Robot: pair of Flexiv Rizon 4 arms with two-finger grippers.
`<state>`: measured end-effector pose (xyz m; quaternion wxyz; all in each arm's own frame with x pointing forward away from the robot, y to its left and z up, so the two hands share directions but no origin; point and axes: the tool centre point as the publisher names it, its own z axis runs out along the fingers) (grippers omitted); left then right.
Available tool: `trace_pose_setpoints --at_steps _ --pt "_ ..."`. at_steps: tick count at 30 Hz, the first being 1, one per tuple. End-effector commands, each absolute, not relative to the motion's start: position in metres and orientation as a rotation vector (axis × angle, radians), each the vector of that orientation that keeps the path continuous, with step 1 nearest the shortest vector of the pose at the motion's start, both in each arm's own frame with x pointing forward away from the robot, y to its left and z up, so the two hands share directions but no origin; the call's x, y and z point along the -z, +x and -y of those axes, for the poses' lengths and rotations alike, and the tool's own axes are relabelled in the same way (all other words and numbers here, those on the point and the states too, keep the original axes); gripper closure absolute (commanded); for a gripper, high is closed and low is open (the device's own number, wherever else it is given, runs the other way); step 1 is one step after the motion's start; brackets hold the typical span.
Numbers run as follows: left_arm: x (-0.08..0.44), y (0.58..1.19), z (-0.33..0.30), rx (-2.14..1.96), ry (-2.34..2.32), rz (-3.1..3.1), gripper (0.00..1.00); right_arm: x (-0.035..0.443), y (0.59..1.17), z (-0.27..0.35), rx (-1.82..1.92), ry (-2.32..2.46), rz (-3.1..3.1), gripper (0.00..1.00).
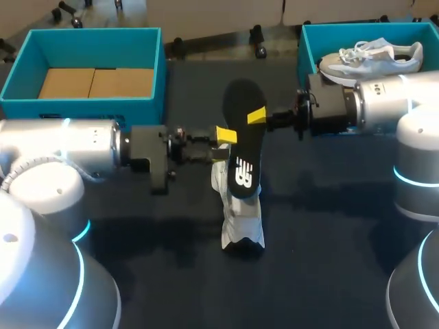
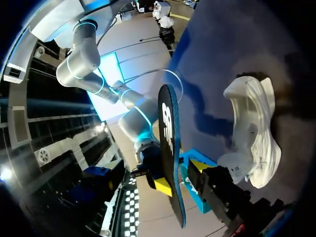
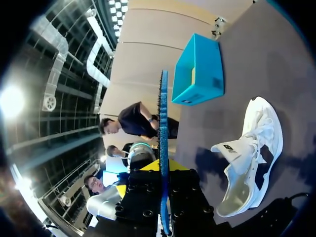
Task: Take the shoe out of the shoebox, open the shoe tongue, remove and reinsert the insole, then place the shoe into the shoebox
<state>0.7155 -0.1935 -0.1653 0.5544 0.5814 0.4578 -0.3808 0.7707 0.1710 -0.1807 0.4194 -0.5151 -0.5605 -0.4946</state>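
Observation:
A black insole (image 1: 243,140) hangs tilted in the air above the table's middle. My right gripper (image 1: 256,116) is shut on its upper part; in the right wrist view the insole (image 3: 163,148) runs edge-on out of that gripper (image 3: 162,170). From the other side my left gripper (image 1: 228,137) stands open around the insole (image 2: 168,128), fingers apart in its own view (image 2: 181,177). The white shoe (image 1: 241,212) (image 2: 252,133) (image 3: 252,153) lies on the dark table below the insole, ahead of both grippers, with its tongue pulled up.
A blue shoebox (image 1: 89,75) with a cardboard bottom stands at the back left, also in the right wrist view (image 3: 200,69). A second blue box (image 1: 312,41) at the back right holds another pale shoe (image 1: 370,58). Both arms span the table's middle.

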Motion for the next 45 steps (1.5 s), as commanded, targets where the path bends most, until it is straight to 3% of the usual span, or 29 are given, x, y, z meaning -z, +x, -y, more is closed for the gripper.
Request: trace_pose_setpoints --at_steps 1,24,45 --pt "0.152 0.718 0.182 0.829 1.487 -1.177 0.00 0.184 0.771 -0.168 1.225 -1.302 1.406 1.00" --pt "0.146 0.721 0.176 0.716 1.587 -1.231 0.00 0.195 0.778 -0.168 1.203 -1.261 1.397 1.00" --pt "0.134 0.745 0.190 0.327 1.849 -1.657 0.00 0.200 0.770 -0.175 1.198 -1.259 1.387 1.00"
